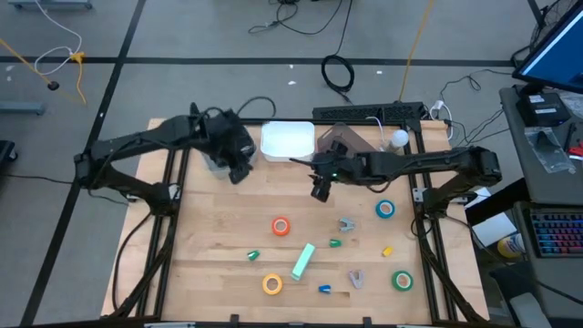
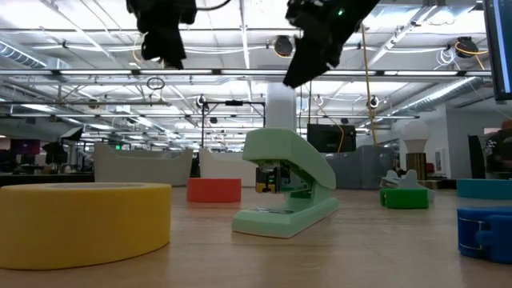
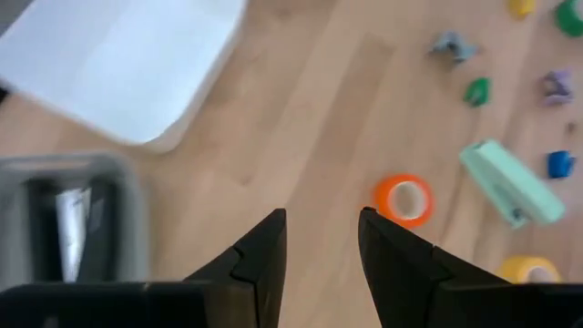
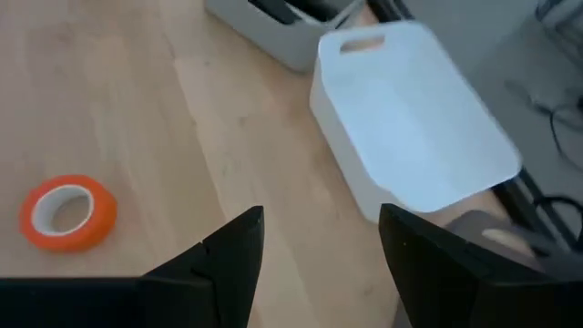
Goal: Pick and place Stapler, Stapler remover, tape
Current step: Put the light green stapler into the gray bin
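High view: both grippers hover at the table's (image 1: 209,273) far side, left gripper (image 1: 239,170) and right gripper (image 1: 320,191) with fingers parted, empty (mint-green plastic stapler (image 1: 303,261) untouched)

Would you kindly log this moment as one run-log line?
left gripper: open, empty, raised near white bin | right gripper: open, empty, raised | stapler, orange tape: on table, untouched

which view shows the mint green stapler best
The low view: the stapler fills the middle, side-on, base and raised top clear. The high view shows it small from above; the left wrist view shows it blurred; the right wrist view misses it.
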Robot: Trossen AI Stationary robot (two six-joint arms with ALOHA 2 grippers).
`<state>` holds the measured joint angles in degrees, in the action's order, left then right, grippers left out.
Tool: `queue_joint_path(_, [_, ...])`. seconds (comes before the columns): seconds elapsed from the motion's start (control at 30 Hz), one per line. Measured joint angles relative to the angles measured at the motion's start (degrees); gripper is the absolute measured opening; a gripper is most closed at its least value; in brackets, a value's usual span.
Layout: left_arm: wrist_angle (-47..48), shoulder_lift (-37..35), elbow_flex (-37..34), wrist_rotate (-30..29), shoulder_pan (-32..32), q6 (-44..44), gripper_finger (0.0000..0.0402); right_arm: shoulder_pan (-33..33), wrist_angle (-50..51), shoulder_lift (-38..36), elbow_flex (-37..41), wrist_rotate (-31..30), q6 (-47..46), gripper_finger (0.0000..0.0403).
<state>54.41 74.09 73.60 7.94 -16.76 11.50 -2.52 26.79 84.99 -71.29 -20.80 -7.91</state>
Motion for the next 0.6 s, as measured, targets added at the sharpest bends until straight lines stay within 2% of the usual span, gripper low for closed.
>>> queue_joint_path(0.13, [-4.59,0.94,-0.02,-3.18,6.70,2.77,0.0138,-0.03,0.13,-4.49,1.16,0.01,1.76,0.0210])
queue_joint_path(0.27, [-7.44,1.45,-0.18,-5.93,12.42,5.63,0.0138,-0.03,-0.82,-11.37,7.06,0.30,0.33,0.0210])
queue_joint_path(0.6, [-15.13,3.87,-2.76,-10.66,23.10,10.72,0.0138,-0.01,-10.97,-32.82,25.02,13.56,-1.92,0.0210])
